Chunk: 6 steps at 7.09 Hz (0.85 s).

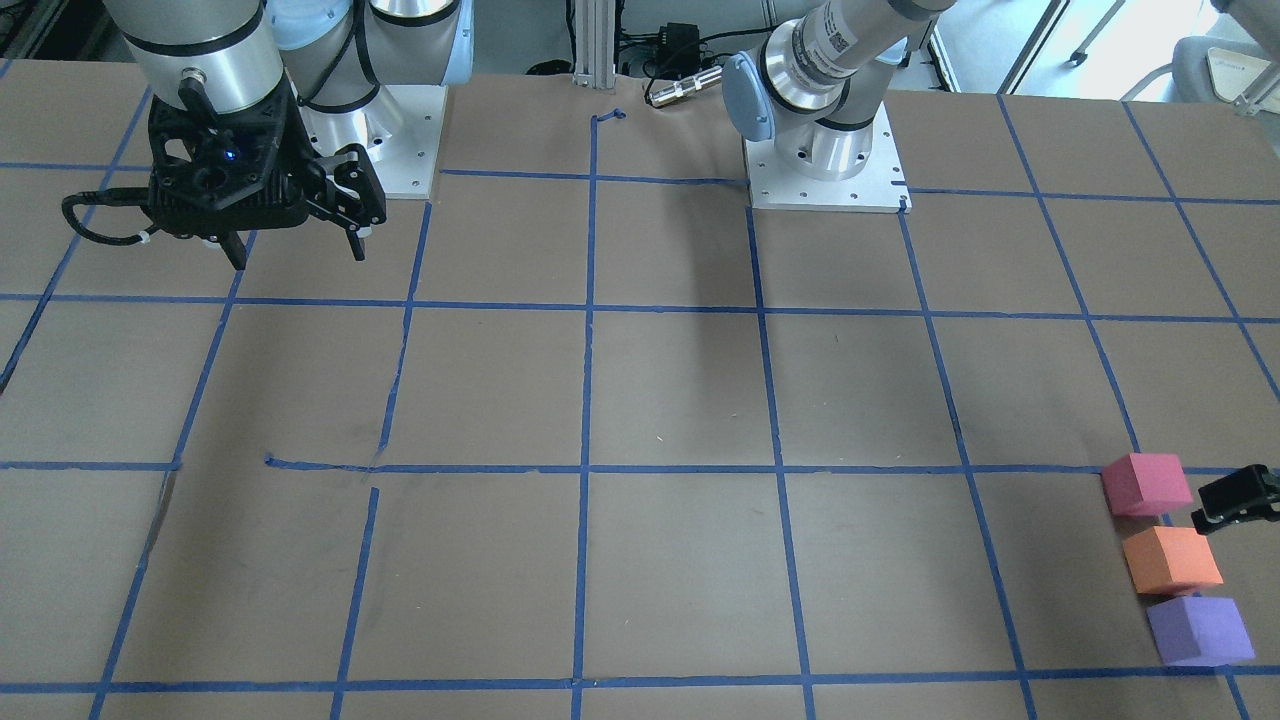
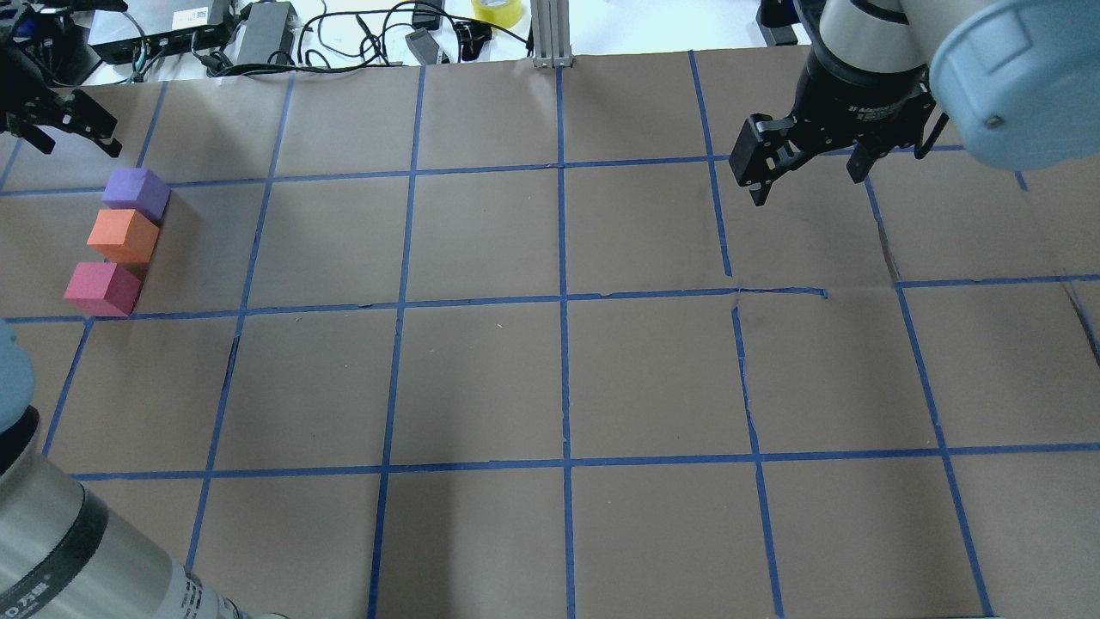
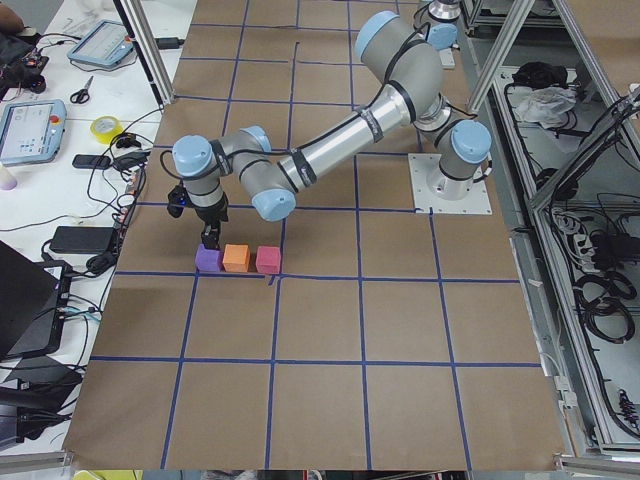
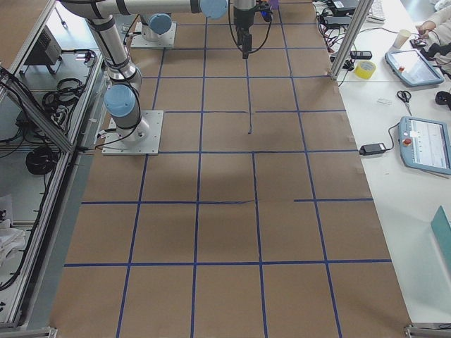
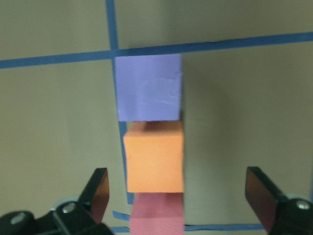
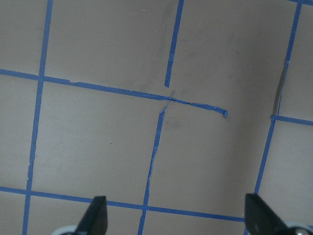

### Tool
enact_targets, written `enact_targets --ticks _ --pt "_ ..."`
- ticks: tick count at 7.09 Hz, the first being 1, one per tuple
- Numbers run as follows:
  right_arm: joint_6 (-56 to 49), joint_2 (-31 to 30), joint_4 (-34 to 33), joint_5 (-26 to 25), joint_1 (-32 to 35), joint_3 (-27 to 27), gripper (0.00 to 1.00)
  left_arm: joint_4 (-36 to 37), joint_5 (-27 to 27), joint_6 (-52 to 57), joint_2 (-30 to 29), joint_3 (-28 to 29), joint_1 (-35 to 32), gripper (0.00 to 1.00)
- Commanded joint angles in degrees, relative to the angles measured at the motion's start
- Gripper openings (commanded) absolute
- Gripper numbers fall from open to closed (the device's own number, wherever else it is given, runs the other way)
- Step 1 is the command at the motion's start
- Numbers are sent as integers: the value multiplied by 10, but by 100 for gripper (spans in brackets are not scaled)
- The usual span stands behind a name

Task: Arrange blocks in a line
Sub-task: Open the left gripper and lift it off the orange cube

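The three blocks stand in a short row at the far left of the overhead view, on the brown paper-covered table [image 2: 550, 378]. The purple block [image 2: 136, 194] is uppermost, the orange block [image 2: 124, 235] is in the middle and the red-pink block [image 2: 101, 289] is lowest. The row slants slightly toward the lower left. The cubes sit very close together, but whether their faces touch I cannot tell. The purple one's upper edge lies by a line of the blue tape grid [image 2: 563, 301], and the red-pink one sits just above the next line down.

The left gripper [image 5: 178, 196] hangs over this row with its jaws wide apart and nothing between the pads. In its wrist view the two dark fingers [image 5: 100, 191] frame the lower corners, while the orange cube fills the centre, the purple one sits above it and only the top of the red-pink one shows at the bottom edge. In the overhead view it is in the upper left corner, just above the purple block.

The right gripper [image 2: 808, 180] is well apart from the blocks, in the upper right of the overhead view. It is raised off the table and also spread open — its wrist camera shows only bare paper and tape lines between the fingertips.
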Motion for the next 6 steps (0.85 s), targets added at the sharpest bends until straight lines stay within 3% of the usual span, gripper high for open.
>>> enact_targets --ticks 1,3,4,6 --pt "0 0 0 0 0 0 100 -160 -5 -46 121 3 -23 100" --pt "0 0 0 -1 0 0 100 -187 -19 -38 185 -16 -43 100" --pt "0 0 0 -1 0 0 100 -178 -14 -49 207 -49 -106 100" --pt "0 0 0 -1 0 0 100 -95 -16 -191 211 -95 -187 100"
